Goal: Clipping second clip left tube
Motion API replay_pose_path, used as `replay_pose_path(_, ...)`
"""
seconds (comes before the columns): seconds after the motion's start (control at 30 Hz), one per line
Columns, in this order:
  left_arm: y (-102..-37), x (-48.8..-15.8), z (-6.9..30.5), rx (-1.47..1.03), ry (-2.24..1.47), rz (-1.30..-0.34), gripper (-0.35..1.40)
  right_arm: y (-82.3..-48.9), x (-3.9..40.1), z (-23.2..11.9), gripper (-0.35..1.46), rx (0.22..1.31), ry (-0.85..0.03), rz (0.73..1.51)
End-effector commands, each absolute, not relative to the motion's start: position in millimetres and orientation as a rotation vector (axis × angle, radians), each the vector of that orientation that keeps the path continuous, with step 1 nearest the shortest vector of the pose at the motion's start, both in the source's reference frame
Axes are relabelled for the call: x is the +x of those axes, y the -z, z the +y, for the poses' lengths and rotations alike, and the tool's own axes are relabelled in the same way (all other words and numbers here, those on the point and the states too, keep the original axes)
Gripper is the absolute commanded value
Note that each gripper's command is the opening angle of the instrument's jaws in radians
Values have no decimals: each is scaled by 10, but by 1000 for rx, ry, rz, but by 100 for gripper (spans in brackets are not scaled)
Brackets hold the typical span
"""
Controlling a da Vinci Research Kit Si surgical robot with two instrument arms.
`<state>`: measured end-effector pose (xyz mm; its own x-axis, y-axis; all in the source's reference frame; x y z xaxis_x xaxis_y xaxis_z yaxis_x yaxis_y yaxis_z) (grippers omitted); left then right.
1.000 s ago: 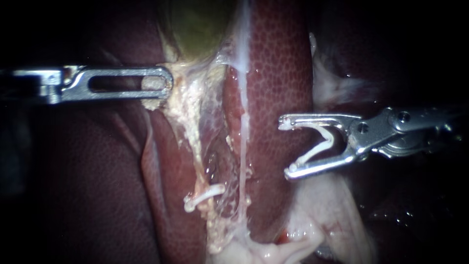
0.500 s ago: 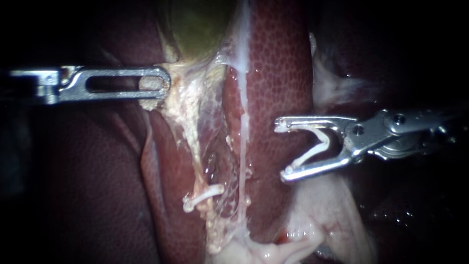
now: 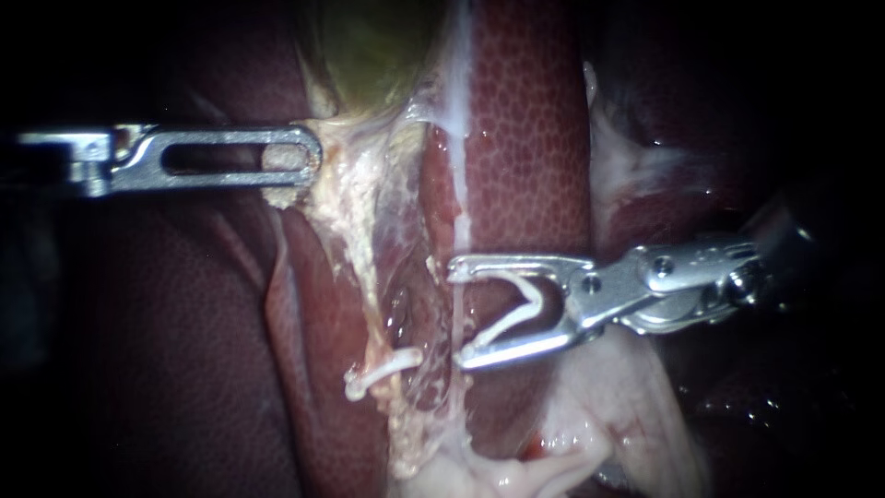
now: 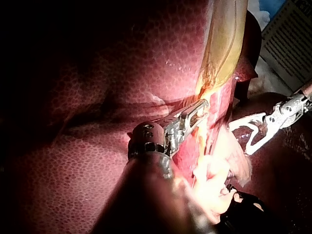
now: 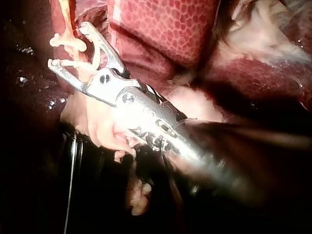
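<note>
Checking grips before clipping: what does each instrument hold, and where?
Left instrument: pale tissue at the foot of the gallbladder. Right instrument: open clip, by its leg tips.

Bright middle, black edges.
Light pools on the mottled red liver (image 3: 525,138); glare flashes off my silver right instrument (image 3: 458,312).

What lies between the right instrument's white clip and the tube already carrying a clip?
Endoscope view: a thin pale tube beside the right instrument's jaw tips, then glistening translucent membrane.
</note>
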<state>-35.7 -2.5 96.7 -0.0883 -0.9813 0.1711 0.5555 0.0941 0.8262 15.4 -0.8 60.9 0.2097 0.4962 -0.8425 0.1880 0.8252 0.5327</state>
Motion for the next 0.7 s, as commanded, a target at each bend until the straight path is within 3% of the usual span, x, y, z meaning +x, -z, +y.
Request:
replay_pose_path(0.03, -967, -357, -25, 609, 1422, -923, -35, -613, 158, -10, 60, 611, -232, 1362)
replay_pose_path(0.7, -964, -358, -27, 607, 1424, -923, -35, -667, 207, -38, 60, 660, -245, 1350)
